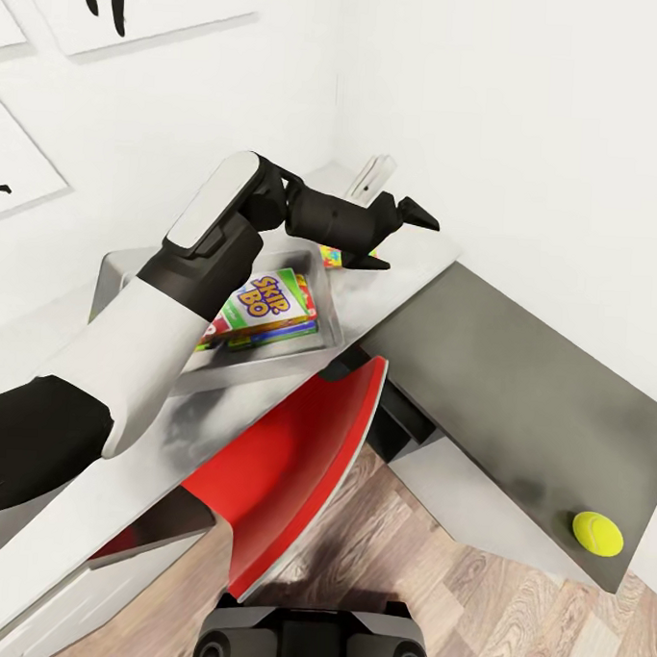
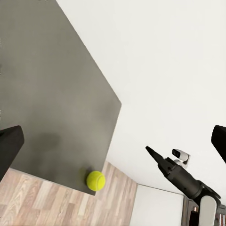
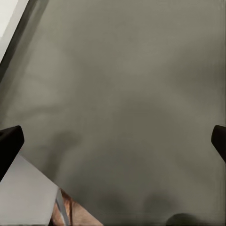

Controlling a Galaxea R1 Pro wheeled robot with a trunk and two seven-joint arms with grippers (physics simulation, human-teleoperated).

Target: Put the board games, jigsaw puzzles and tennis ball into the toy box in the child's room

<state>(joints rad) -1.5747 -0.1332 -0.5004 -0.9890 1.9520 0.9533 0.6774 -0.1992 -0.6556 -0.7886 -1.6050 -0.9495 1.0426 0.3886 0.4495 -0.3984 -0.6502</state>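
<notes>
Head view: the left arm (image 1: 144,348) is reaching forward over the pale table (image 1: 88,509), and the left gripper (image 1: 403,238) is hanging above the table's far end, near the corner of the room. Its 2 dark fingers (image 1: 418,216) are standing apart with nothing between them. The light grey toy box (image 1: 334,319) is sitting on the table under the forearm, close to the table's far end. Inside it, the Skip-Bo board game (image 1: 268,300) is lying face up on top of at least 1 more flat box (image 1: 270,334), whose coloured edges are showing beneath it. A small colourful box (image 1: 329,257) is lying on the table just beyond the toy box's far rim, partly hidden by the gripper. The tennis ball (image 1: 597,533) is resting on the lower dark grey desk (image 1: 519,377), near that desk's near right corner and well apart from the toy box. A red chair back (image 1: 292,471) is standing against the table's near edge, over the wood-plank floor (image 1: 469,586).

Right wrist view: the right gripper's (image 3: 113,141) fingertips are showing at opposite edges, spread wide and holding nothing, over the dark grey desk top.

Left wrist view: the tennis ball (image 2: 95,181) is lying at the desk's edge.
</notes>
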